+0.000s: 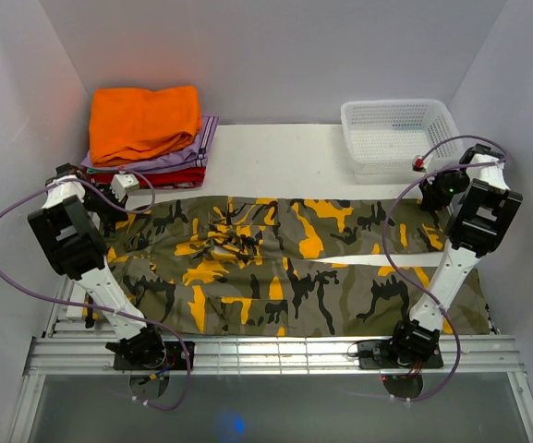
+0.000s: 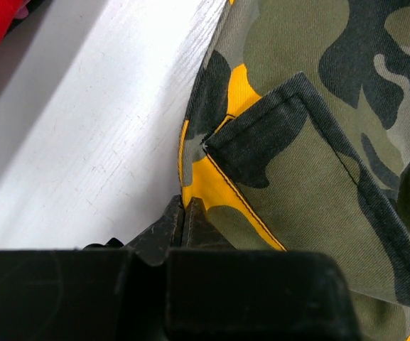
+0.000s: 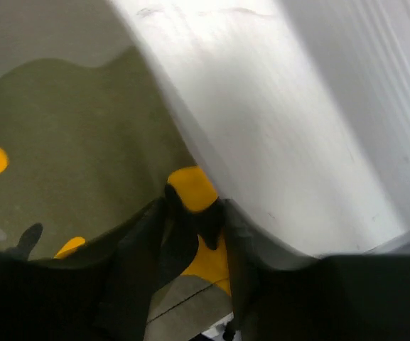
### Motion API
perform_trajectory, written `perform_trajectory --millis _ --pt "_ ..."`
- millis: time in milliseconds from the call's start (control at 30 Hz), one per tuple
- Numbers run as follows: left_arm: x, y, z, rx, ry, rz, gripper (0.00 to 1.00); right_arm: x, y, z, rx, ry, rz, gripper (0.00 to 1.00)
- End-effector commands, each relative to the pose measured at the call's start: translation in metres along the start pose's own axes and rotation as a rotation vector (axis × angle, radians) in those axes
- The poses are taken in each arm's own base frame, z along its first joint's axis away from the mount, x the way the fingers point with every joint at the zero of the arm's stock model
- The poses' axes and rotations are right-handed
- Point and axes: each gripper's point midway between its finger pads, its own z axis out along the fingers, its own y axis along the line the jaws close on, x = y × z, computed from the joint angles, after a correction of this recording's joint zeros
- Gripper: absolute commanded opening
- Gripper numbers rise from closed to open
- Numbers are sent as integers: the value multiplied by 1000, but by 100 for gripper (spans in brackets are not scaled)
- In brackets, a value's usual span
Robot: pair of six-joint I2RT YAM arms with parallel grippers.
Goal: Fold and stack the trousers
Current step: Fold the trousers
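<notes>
Camouflage trousers [image 1: 284, 268], spread flat, legs rightward

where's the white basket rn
In the top view, the white basket sits at the table's far right corner, just beyond the camouflage trousers and across from the folded clothes stack on the far left.

I'm standing in a robotics lab: plain white panels [image 1: 275, 55] are boxing in a white table [image 1: 275, 157], aluminium rails [image 1: 275, 355] lining its near edge.
</notes>
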Motion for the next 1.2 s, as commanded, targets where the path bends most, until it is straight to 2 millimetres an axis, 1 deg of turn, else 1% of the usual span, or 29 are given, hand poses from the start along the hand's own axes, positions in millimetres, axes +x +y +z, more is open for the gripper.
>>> perform_trajectory --millis 0,33,67,133,233,267,333,367,433,467,533,567,633,667,700,733,767,800,833,867,900,933,967,1000,1033,1067,1100,1133,1167 --pt "-15 9 -18 -46 -18 36 0 49 80 35 -266 118 51 26" --pt "-15 8 -19 -43 -18 36 0 48 83 33 -260 112 43 14" --pt "-15 8 -19 -43 -18 31 0 40 78 25 -221 100 20 8" --pt "-17 5 -20 -42 -24 28 0 29 76 17 -197 72 22 8" --pt "-24 9 -23 -65 -45 9 0 6 63 -4 -134 12 24 8" --pt "-26 12 -26 -77 -54 -2 0 -6 51 -19 -84 -3 2 8" --pt "-37 22 -34 -111 -89 -20 0 -18 42 -35 -36 -34 -8 8" --pt "-44 28 -40 -138 -108 -13 0 -30 34 -52 12 -55 -32 8" --pt "-53 41 -53 -187 -143 -37 0 -37 25 -72 65 -73 -50 8" --pt "-61 47 -61 -213 -174 -25 0 -44 16 -91 116 -95 -68 8" --pt "-67 54 -74 -243 -206 -36 0 -49 9 -108 162 -110 -85 8" --pt "-75 58 -81 -255 -230 -26 0 -51 6 -123 198 -113 -98 8" --pt "-81 61 -97 -284 -252 -18 0 -51 9 -137 219 -117 -107 8" --pt "-85 59 -101 -284 -273 -11 0 -50 11 -150 240 -122 -111 8" --pt "-88 57 -115 -309 -283 4 0 -50 15 -155 242 -122 -125 8" --pt "-89 54 -122 -318 -289 13 0 -48 19 -160 244 -126 -132 8" --pt "-90 51 -128 -331 -294 37 0 -47 31 -174 246 -131 -127 8" --pt "-87 41 -128 -316 -308 33 0 -41 41 -174 227 -124 -160 8" --pt "-88 33 -149 -356 -315 52 0 -36 50 -177 223 -121 -160 8" --pt "-85 24 -155 -360 -320 78 0 -31 61 -194 254 -114 -159 8" --pt "-75 10 -153 -346 -324 67 0 -26 71 -197 250 -107 -170 8" --pt "-74 -1 -177 -398 -336 91 0 -14 86 -191 217 -100 -200 8" --pt "-67 -14 -182 -402 -330 128 0 -4 100 -206 253 -72 -198 8" --pt "-54 -31 -177 -387 -328 116 0 5 111 -209 259 -56 -207 8" --pt "-37 -40 -188 -422 -317 108 0 13 134 -203 245 -40 -265 8" --pt "-32 -59 -194 -429 -308 104 0 35 147 -207 256 -9 -244 8" --pt "-21 -68 -194 -437 -281 165 0 45 160 -204 244 11 -253 8" --pt "6 -85 -189 -427 -240 119 0 56 173 -200 230 33 -256 8" --pt "17 -102 -182 -389 -227 89 0 77 201 -191 189 71 -261 8"
